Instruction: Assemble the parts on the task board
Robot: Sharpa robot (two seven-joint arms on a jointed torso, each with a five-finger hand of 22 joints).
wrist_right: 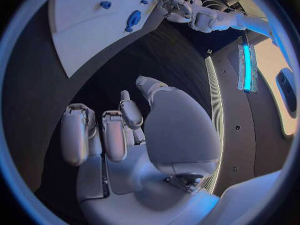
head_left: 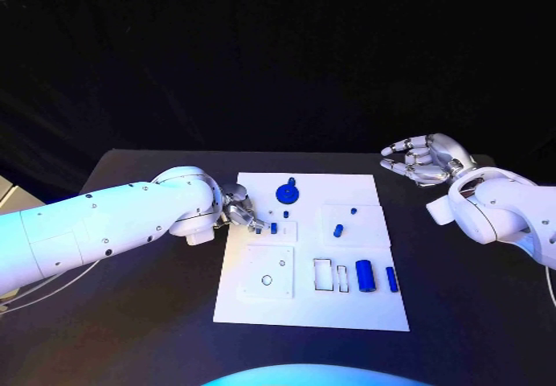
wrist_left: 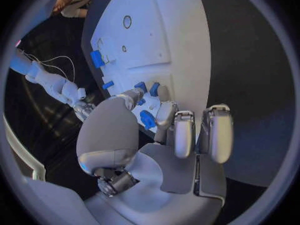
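A: Where is the work happening?

B: At the left edge of the task board [head_left: 311, 315], about midway along it. The left hand [head_left: 240, 211] reaches in over that edge, and the left wrist view shows its fingers [wrist_left: 164, 116] over a small blue peg [wrist_left: 147, 119], with two more blue bits just beyond the fingertips. The peg is not pinched.

A: And the other hand?

B: The right hand [head_left: 425, 158] hangs above the worktop [head_left: 139, 338] off the board's far right corner, well apart from everything, fingers loosely spread and holding nothing.

A: How should this step go, then?

B: I'd judge it a seating job: keep the peg upright, line it over its hole, press straight down without twisting. The fingers should grip low on the peg so it cannot tip.

A: Anything nearby to mind?

B: The blue gear [head_left: 288, 192] sits just beyond the hand, and the blue cylinder [head_left: 365, 276] lies by the slots near the right edge. Neither should be knocked.
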